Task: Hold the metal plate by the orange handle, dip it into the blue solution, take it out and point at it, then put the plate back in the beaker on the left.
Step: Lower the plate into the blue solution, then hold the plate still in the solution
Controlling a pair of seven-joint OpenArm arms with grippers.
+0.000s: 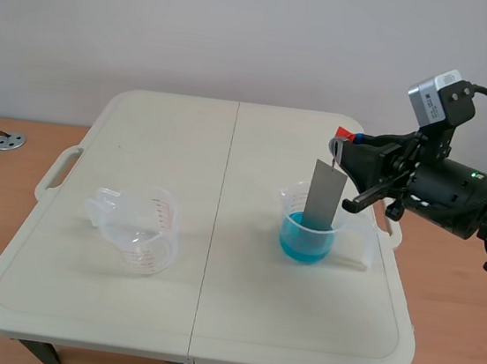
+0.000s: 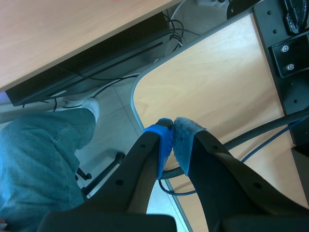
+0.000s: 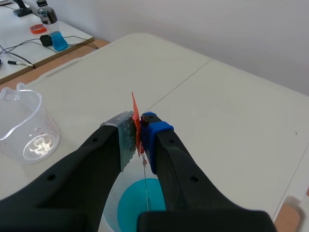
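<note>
My right gripper (image 1: 340,149) is shut on the small orange handle (image 3: 135,121) from which the grey metal plate (image 1: 324,196) hangs. The plate's lower end stands inside the clear beaker (image 1: 311,224) holding blue solution (image 1: 305,241) at the table's right. In the right wrist view the blue solution (image 3: 137,203) lies directly under my fingers, and the plate shows only as a thin edge (image 3: 146,186). An empty clear beaker (image 1: 142,226) with red markings sits on the table's left, and shows at the left edge of the right wrist view. My left gripper (image 2: 173,140) is shut on nothing, off the table.
The white folding table (image 1: 200,319) has a seam down its middle. In the left wrist view a wooden table top (image 2: 217,87), cables (image 2: 256,137) and a person's jeans-clad leg (image 2: 38,159) lie below the gripper. A desk with a bottle (image 3: 48,17) stands beyond the table.
</note>
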